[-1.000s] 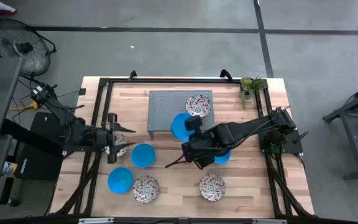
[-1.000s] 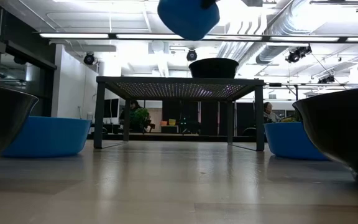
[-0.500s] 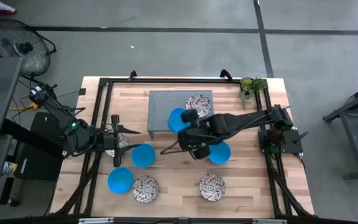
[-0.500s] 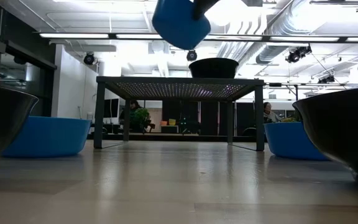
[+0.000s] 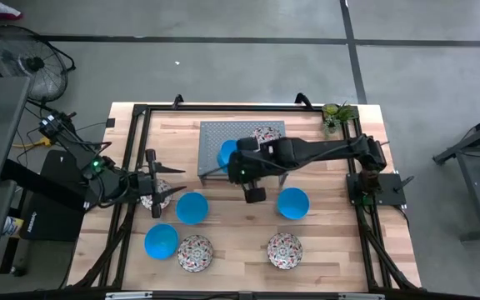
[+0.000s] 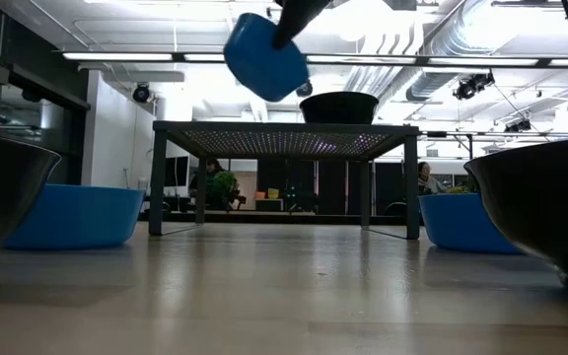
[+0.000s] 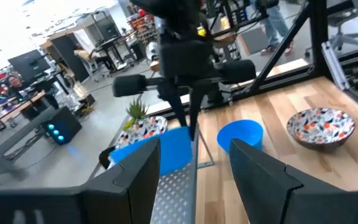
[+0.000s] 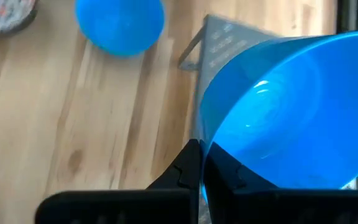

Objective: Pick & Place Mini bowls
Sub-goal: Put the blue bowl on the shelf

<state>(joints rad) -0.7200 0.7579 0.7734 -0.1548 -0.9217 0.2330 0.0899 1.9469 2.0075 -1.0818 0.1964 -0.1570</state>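
Right gripper (image 8: 201, 163): clamped on rim of blue mini bowl (image 8: 284, 112), hung tilted above grey perforated stand (image 5: 213, 133), left edge, likely for setting down beside patterned bowl (image 5: 265, 133). Left gripper (image 7: 194, 165): spread, empty, waiting at table's left edge.

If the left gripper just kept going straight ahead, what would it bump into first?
Probably the right gripper pinching the blue bowl above the grey stand. The open left gripper points right at them, though depth is unclear.
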